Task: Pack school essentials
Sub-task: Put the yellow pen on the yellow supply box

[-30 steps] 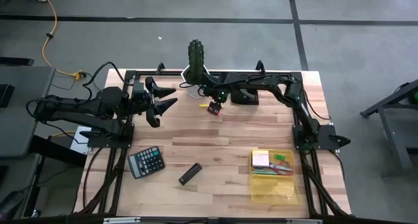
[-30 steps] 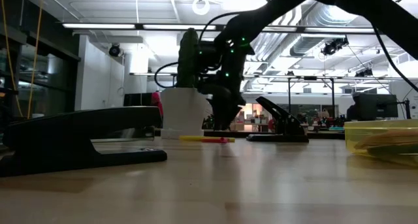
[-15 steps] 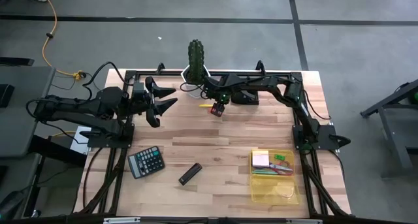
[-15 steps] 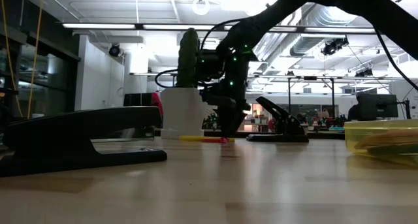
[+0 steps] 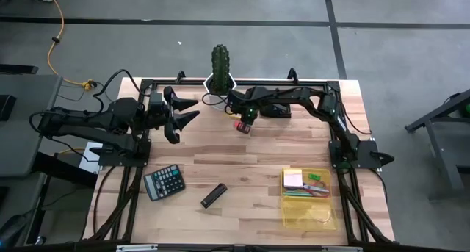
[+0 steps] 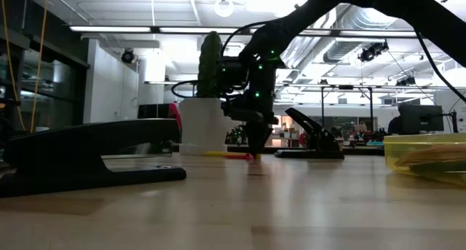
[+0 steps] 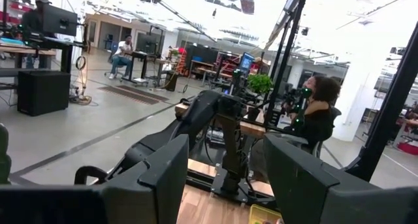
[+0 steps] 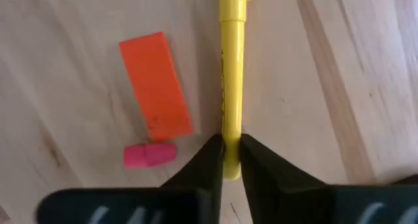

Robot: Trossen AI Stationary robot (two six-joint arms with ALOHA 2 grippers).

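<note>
A yellow marker lies on the wood table near the far edge, beside an orange block and a small pink eraser. My right gripper points down over it and is shut on it; in the high view it is in front of the cactus pot. In the low view the marker lies flat at the gripper's foot. My left gripper hangs open above the table's far left, holding nothing. My right gripper pinches the yellow marker's barrel between its two fingers, near one end of it. The fingers come from above, pointing down, and lie across the marker. The marker lies flat on the table.
A yellow tray at the near right holds a sticky-note pad and pens. A black calculator and a black bar lie near the front. A cactus in a white pot and a black stapler stand at the far edge.
My right gripper has come down from a little above the table until its fingertips reach the tabletop at the yellow marker. The marker has stayed where it was.
</note>
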